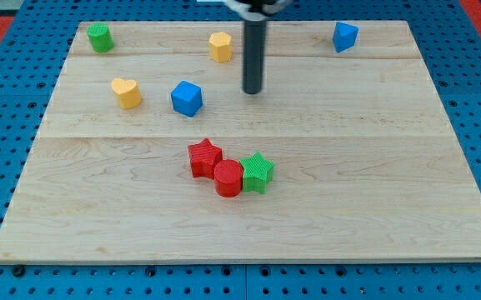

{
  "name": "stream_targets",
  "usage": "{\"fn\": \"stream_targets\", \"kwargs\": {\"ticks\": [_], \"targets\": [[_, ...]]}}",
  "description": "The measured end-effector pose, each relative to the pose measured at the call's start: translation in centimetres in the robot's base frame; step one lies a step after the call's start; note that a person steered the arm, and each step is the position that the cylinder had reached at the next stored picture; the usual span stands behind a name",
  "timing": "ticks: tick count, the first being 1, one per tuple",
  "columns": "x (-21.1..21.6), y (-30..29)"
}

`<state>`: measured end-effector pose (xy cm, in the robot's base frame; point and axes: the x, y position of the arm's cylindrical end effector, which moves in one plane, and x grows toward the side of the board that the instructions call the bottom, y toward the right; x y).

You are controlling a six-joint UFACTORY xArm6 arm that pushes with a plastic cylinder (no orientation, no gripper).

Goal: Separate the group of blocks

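Note:
A group of three blocks sits touching near the board's middle: a red star (pixel 204 157), a red cylinder (pixel 228 178) and a green star (pixel 258 172). My tip (pixel 252 91) stands above the group toward the view's top, well apart from it. It is to the right of a blue cube (pixel 187 97) and below and right of a yellow hexagon block (pixel 220 46).
A yellow heart block (pixel 126 92) lies left of the blue cube. A green cylinder (pixel 100 37) sits at the top left corner. A blue triangle block (pixel 345 36) sits at the top right. The wooden board (pixel 373 208) rests on a blue pegboard.

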<state>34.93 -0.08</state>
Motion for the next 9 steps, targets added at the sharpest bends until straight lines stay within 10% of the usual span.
{"fn": "stream_targets", "kwargs": {"ticks": [7, 9], "targets": [[5.2, 1.8], [11.0, -14.2]]}}
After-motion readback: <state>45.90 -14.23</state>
